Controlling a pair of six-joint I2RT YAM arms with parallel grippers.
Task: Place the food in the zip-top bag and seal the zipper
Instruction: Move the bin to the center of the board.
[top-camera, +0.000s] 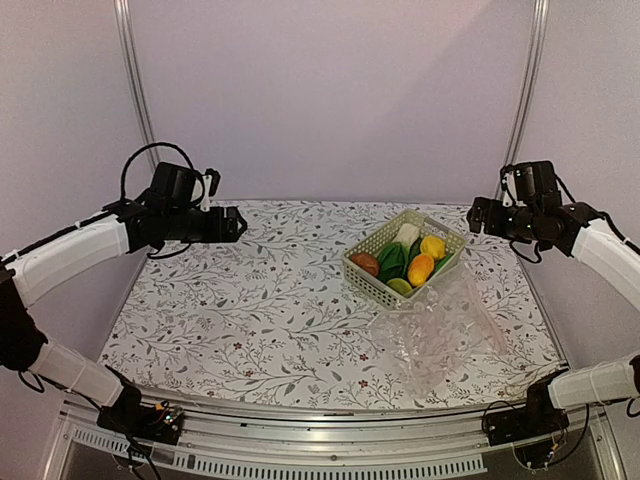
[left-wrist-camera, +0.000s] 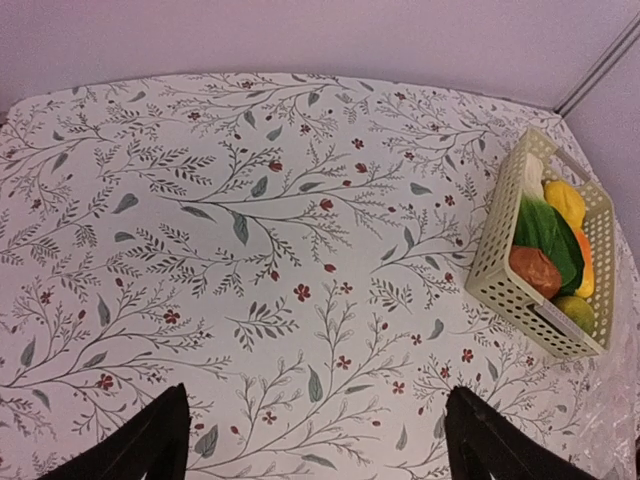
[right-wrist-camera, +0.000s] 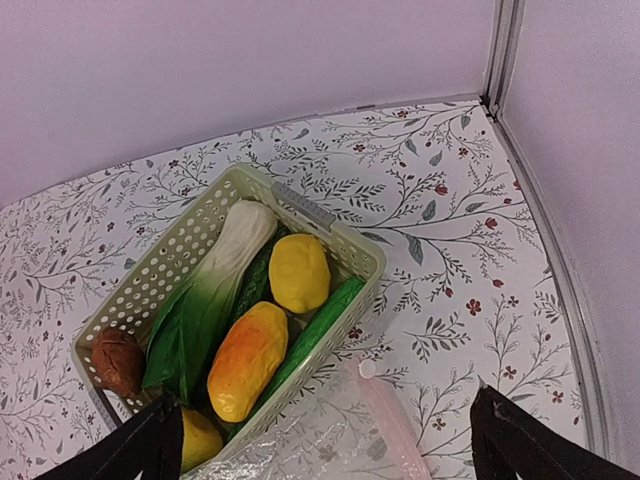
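The food lies in a pale green lattice basket (top-camera: 372, 240) at the table's right: bok choy (right-wrist-camera: 205, 300), a yellow fruit (right-wrist-camera: 298, 272), an orange fruit (right-wrist-camera: 247, 358), a cucumber (right-wrist-camera: 320, 330), a reddish-brown piece (right-wrist-camera: 118, 360) and a yellow-green fruit (top-camera: 399, 286). The clear zip-top bag (top-camera: 440, 335) lies flat just in front of the basket, touching it, and looks empty. Its pinkish zipper (right-wrist-camera: 392, 425) shows in the right wrist view. My left gripper (top-camera: 240, 224) hangs open over the table's left side. To the right of the basket, my right gripper (top-camera: 472, 216) hangs open above the table.
A floral cloth (top-camera: 260, 300) covers the table. Pale walls close in the back and both sides, with metal posts (top-camera: 135, 100) in the back corners. A metal rail (top-camera: 320, 440) runs along the near edge.
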